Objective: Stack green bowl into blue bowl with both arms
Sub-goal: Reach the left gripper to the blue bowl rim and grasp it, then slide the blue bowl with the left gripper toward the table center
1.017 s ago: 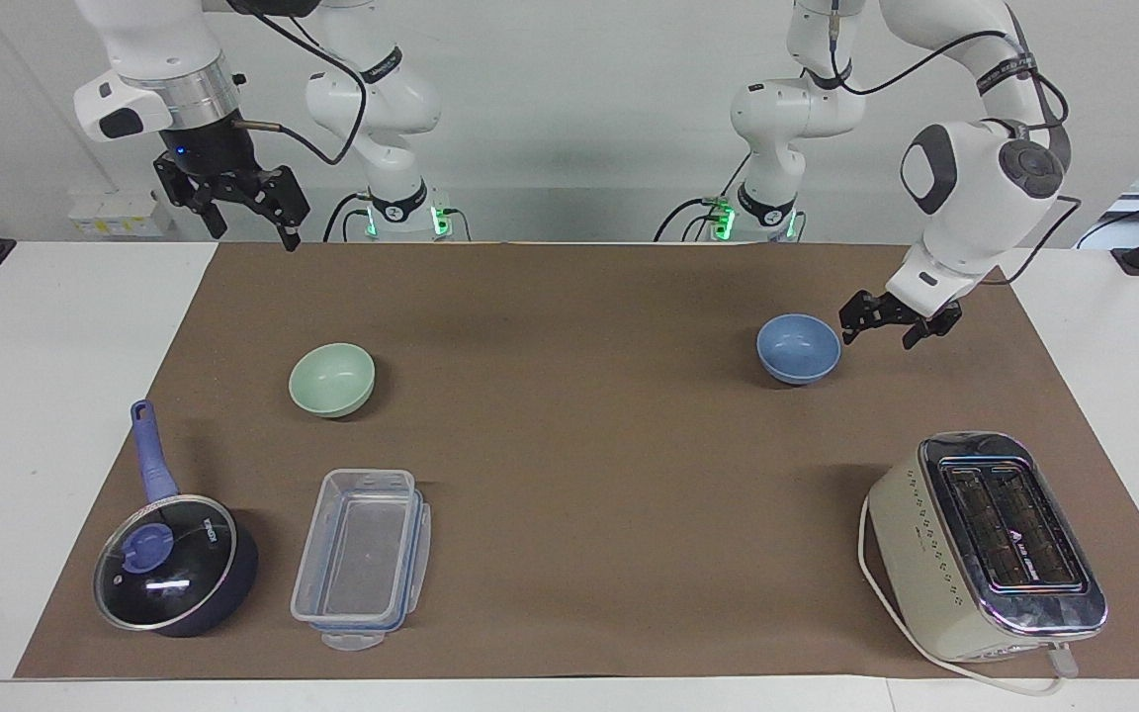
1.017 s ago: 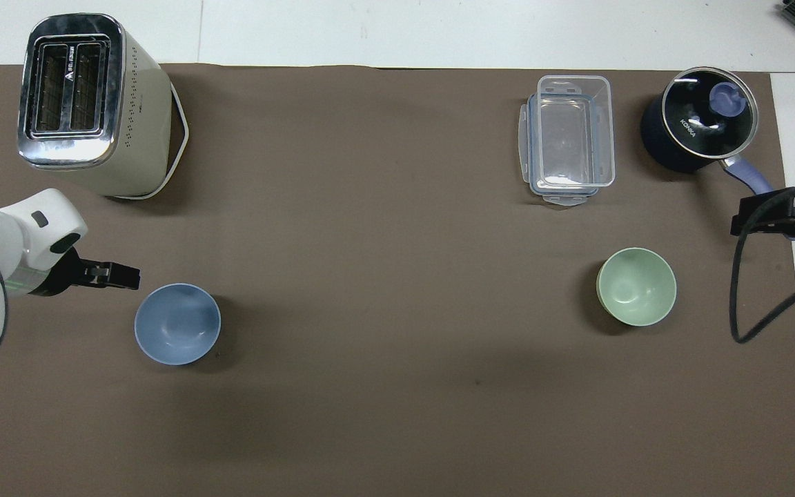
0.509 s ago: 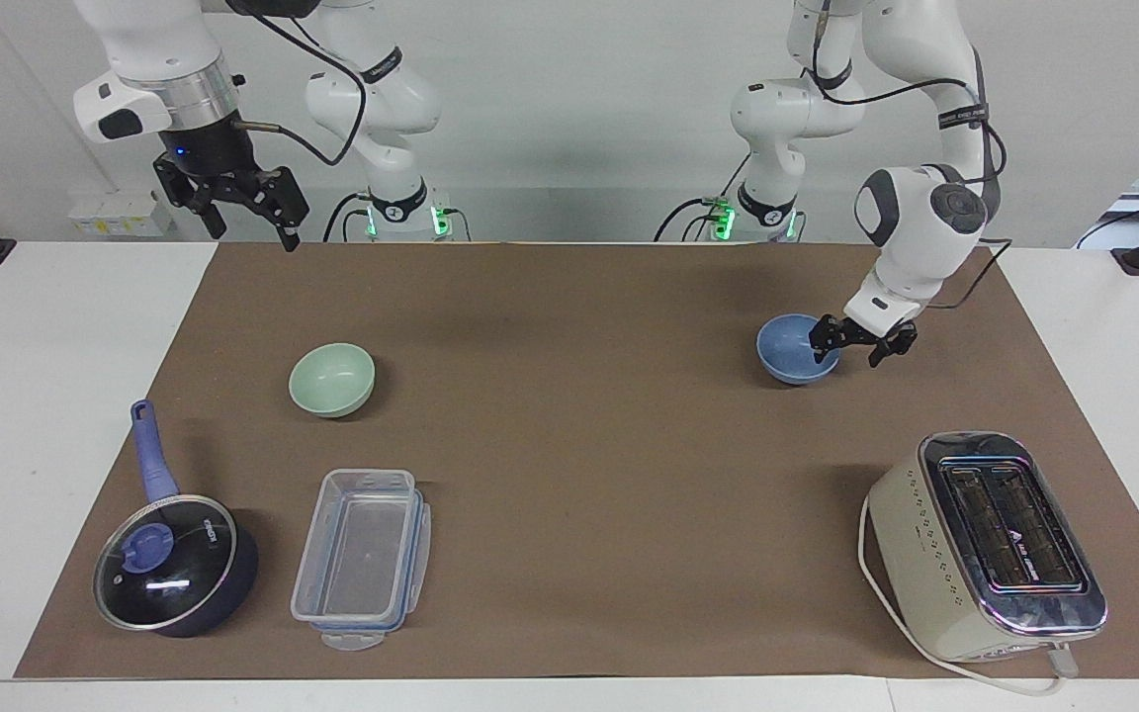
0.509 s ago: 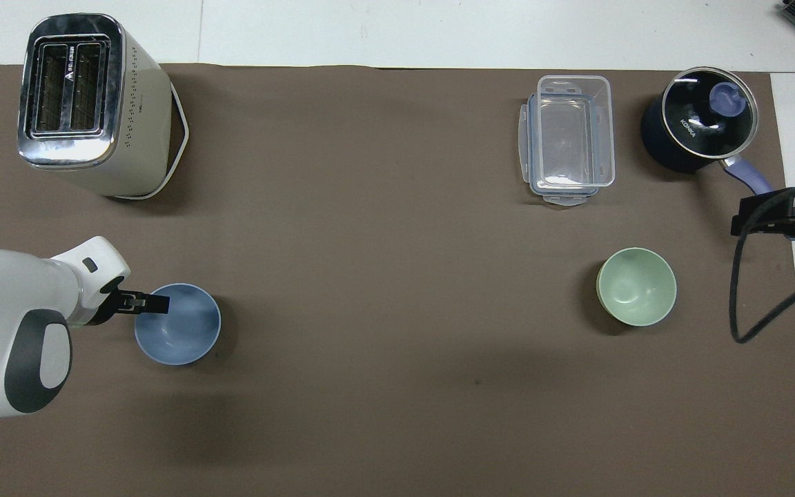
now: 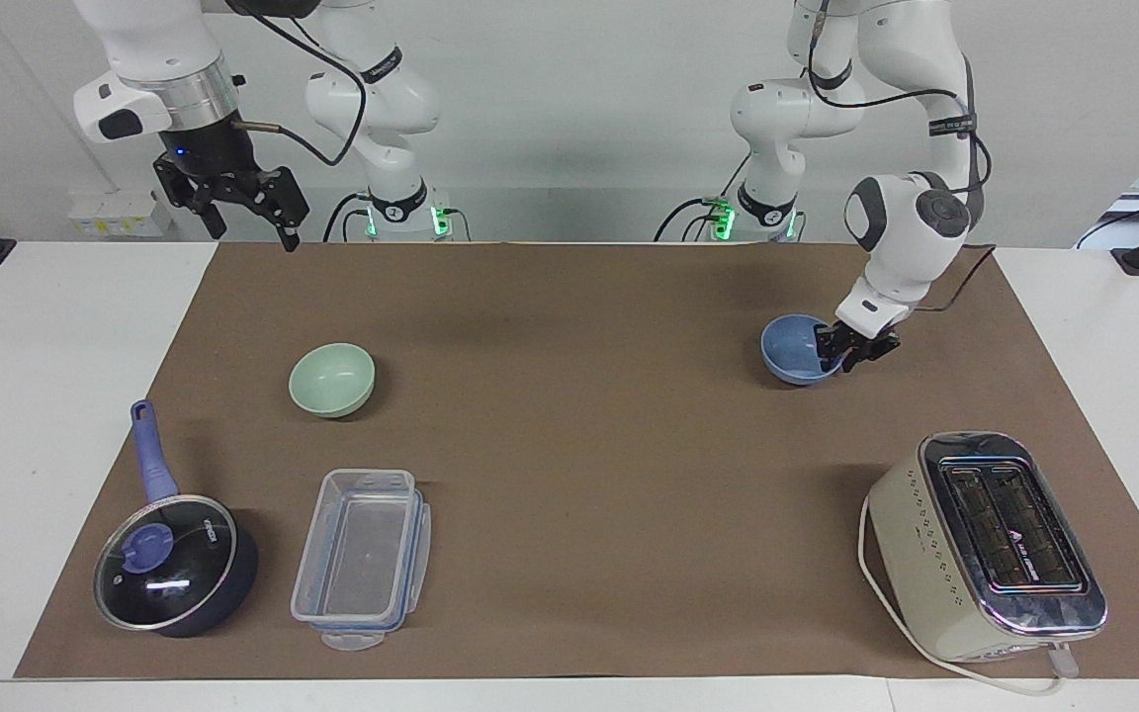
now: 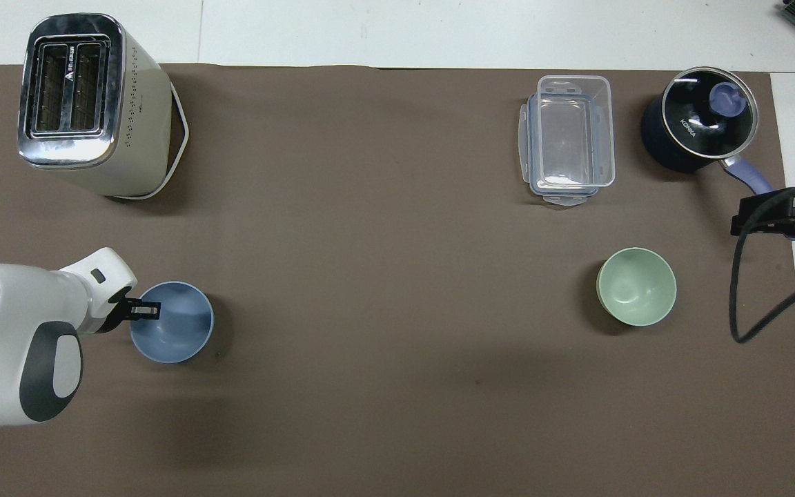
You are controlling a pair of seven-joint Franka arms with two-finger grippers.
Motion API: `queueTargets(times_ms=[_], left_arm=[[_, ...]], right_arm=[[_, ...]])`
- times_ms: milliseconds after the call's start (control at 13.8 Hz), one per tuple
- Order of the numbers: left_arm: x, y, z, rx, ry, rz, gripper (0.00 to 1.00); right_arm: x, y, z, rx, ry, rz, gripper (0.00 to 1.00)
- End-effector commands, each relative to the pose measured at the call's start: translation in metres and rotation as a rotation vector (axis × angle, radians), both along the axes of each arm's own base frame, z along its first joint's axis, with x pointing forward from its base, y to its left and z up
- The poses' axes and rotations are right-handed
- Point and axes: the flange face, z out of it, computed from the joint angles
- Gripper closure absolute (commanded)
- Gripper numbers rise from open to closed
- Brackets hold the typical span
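The blue bowl [image 5: 793, 362] [image 6: 175, 333] sits on the brown mat toward the left arm's end of the table. My left gripper [image 5: 852, 350] [image 6: 146, 310] is down at the bowl's rim on the side toward the table's end, one finger inside the bowl and one outside, closing on the rim. The bowl looks slightly tipped. The green bowl [image 5: 332, 379] [image 6: 636, 287] sits upright and alone toward the right arm's end. My right gripper [image 5: 251, 229] [image 6: 756, 219] waits open and empty, raised near the mat's side edge, by the saucepan's handle.
A cream toaster [image 5: 985, 544] [image 6: 87, 103] stands farther from the robots than the blue bowl. A clear plastic container [image 5: 362, 559] [image 6: 568, 138] and a dark lidded saucepan [image 5: 174, 564] [image 6: 698, 128] with a blue handle lie farther out than the green bowl.
My left gripper came down from beside the blue bowl onto its rim and narrowed its fingers on it; the bowl shifted slightly. The right arm stayed still.
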Motion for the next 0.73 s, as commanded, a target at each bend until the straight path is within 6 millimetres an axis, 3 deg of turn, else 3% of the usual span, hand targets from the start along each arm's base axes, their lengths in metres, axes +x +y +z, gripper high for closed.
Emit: queueTargets(times_ms=[0,363,509,654], left_arm=[[0.004,-0.004,0.006,-0.023,-0.003,0.023,1.0],[0.032,-0.012,0.069,-0.047,0.046,0.03,1.0],[0.041,-0.033,0.094,-0.05,0.046,0.01,1.0],[0.041,-0.059,0.098,-0.049,0.042,-0.002,1.0]], right_arm=[[-0.004,-0.003,0.0,0.002,-0.012,0.017,0.0],[-0.004,-0.003,0.0,0.002,-0.014,0.017,0.0],[-0.004,-0.003,0.0,0.002,-0.014,0.017,0.0],[-0.003,-0.003,-0.001,0.001,-0.014,0.017,0.0]])
